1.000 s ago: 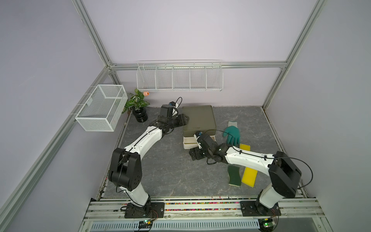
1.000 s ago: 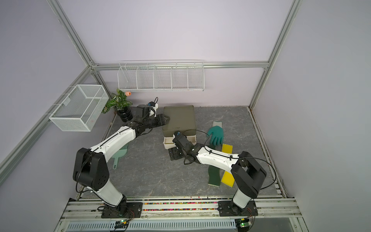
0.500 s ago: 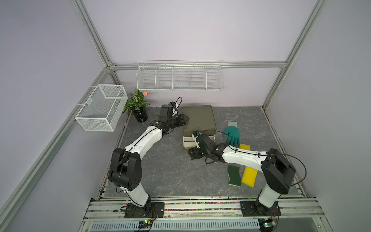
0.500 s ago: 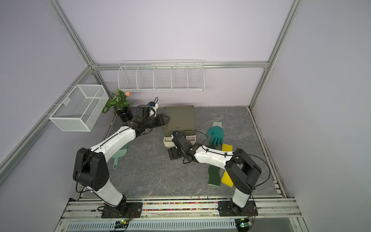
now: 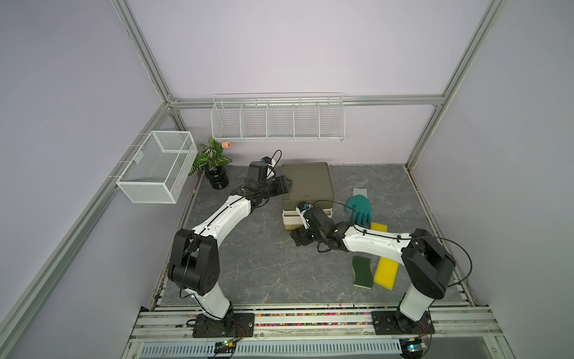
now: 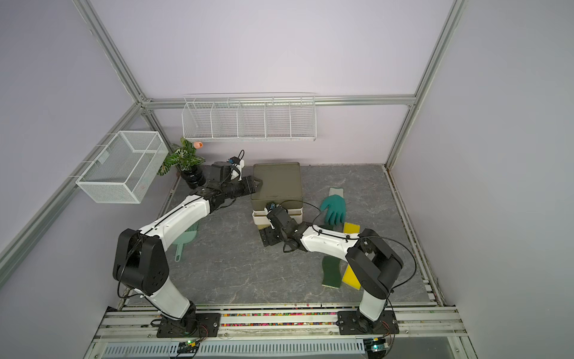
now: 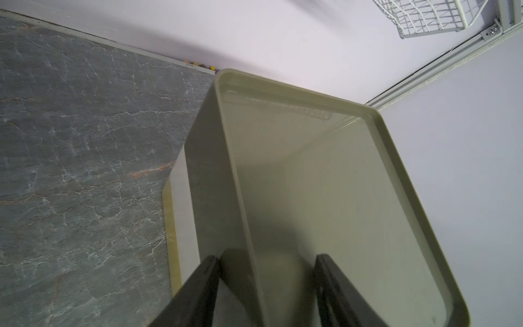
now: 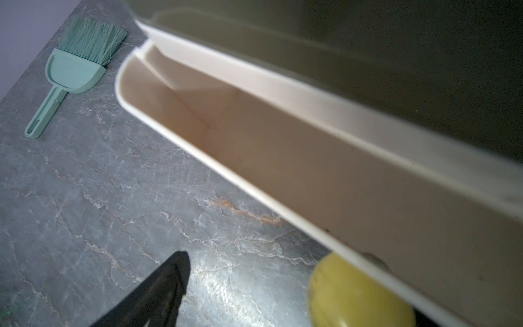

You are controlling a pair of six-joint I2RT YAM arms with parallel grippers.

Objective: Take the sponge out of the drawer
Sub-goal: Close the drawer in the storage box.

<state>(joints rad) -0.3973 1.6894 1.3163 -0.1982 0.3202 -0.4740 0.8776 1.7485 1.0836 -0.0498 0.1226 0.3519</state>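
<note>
An olive cabinet [image 5: 307, 183] with white drawers stands at the back of the mat. Its lower drawer [image 8: 226, 175] is pulled out a little, and the part of its cream inside that shows holds no sponge. My right gripper [image 5: 299, 239] sits low at the drawer's front, open. One dark finger [image 8: 169, 283] shows over the mat, and a rounded yellow knob [image 8: 359, 294] under the drawer's rim lies between the jaws. My left gripper [image 7: 267, 257] straddles the cabinet's top left edge [image 5: 285, 183], part open. Whether a sponge lies deeper in the drawer is hidden.
On the mat to the right lie a teal glove [image 5: 360, 208], a yellow sponge [image 5: 385, 272], a dark green pad [image 5: 362, 270] and another yellow piece [image 5: 379, 227]. A mint brush [image 6: 188, 236] lies left. A potted plant [image 5: 214, 167] and wire baskets [image 5: 158, 167] line the back.
My right gripper has edged slightly toward the cabinet's front, staying open. The left arm has not moved.
</note>
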